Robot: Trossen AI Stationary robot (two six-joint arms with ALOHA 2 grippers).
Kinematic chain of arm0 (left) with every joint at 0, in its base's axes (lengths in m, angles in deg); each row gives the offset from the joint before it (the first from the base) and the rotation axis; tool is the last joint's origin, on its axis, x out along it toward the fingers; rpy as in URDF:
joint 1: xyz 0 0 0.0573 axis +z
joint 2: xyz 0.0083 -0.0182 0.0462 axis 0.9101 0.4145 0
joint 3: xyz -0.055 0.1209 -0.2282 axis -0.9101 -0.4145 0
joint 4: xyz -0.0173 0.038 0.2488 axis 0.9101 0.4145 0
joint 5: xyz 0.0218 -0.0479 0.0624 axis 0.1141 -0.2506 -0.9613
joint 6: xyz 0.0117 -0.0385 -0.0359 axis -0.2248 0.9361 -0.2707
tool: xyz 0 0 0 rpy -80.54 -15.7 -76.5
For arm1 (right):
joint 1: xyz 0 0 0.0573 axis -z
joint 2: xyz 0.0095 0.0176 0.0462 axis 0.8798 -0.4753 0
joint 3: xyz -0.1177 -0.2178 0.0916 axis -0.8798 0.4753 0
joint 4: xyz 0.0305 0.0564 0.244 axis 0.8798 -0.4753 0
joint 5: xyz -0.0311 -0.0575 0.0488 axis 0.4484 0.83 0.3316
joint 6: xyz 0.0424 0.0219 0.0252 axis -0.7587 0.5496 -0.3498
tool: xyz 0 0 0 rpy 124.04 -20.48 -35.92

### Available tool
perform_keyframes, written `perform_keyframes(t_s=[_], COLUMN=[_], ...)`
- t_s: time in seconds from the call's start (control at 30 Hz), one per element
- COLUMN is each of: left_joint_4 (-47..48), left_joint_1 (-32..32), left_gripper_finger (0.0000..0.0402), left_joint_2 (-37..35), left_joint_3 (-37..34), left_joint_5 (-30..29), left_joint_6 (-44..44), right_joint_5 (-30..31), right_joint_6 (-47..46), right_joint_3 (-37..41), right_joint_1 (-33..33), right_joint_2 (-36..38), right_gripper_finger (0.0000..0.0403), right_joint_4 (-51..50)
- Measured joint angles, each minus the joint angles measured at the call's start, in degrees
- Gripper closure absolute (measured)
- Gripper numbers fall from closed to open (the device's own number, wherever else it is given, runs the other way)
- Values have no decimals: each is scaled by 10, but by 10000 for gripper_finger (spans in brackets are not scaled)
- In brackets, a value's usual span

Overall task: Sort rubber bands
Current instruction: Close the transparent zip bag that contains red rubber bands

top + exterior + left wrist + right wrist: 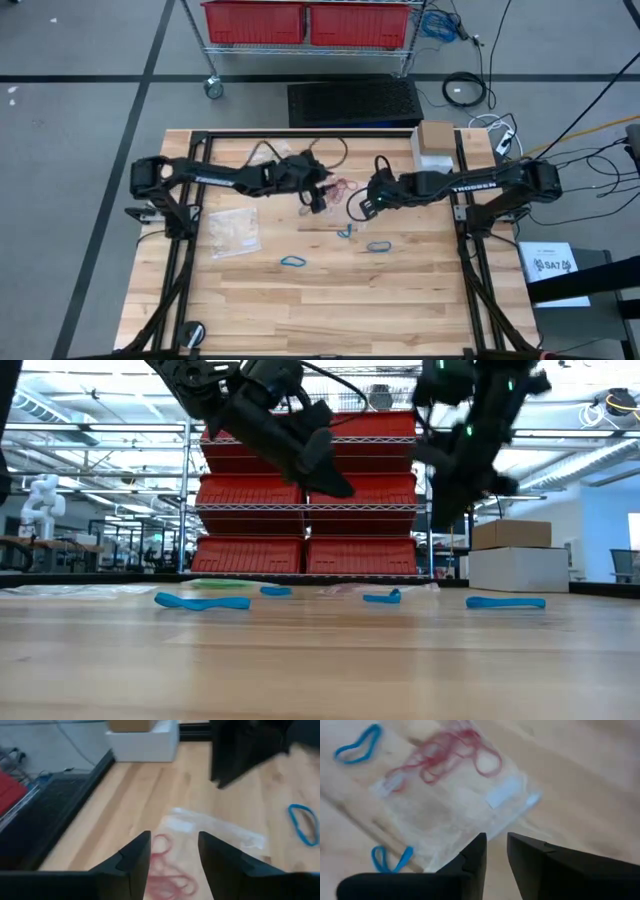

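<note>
Now both my tools hover over the clear bag with red rubber bands mid-counter. Left tool: fingers apart, empty. Right tool: narrow gap, nothing in it. Reds look bagged; blue rubber bands lie loose nearer the front. Next move, I judge: pick a blue. Bag's mouth hard to make out; any greens unclear.

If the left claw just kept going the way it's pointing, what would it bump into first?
Probably the red bands lying on the clear bag: they sit right beyond the left gripper, whose jaws stand apart with nothing between them. Depth is hard to judge.
</note>
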Motion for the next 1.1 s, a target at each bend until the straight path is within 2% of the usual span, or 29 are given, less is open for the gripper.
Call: perform_keyframes(t_s=[0.13, 0.3, 0.47, 0.63, 0.73, 0.8, 1.03, 1.1], left_joint_4=[48, 14, -80, -133, -137, -142, -196, -233], left_joint_1=[25, 66, 101, 117, 123, 130, 185, 203], left_gripper_finger=[226, 226, 226, 226, 226, 226, 226, 226], left_joint_2=[-42, -96, -133, -146, -151, -154, -180, -184], left_joint_3=[-3, -55, -127, -176, -190, -198, -238, -253], left_joint_5=[6, 79, 149, 179, 184, 198, 279, 312], left_joint_6=[0, 29, 77, 104, 105, 106, 148, 165], right_joint_5=[-50, -73, -72, -70, -66, -54, -17, -12], right_joint_6=[-71, -101, -110, -128, -122, -101, 21, 70], right_joint_3=[87, 160, 170, 169, 169, 169, 150, 138], right_joint_1=[33, 52, 62, 74, 80, 80, 80, 79], right_joint_2=[-1, -1, -18, -67, -86, -91, -92, -92], right_gripper_finger=[311, 254, 199, 187, 202, 226, 380, 394], right_joint_4=[123, 269, 288, 311, 340, 358, 372, 372])
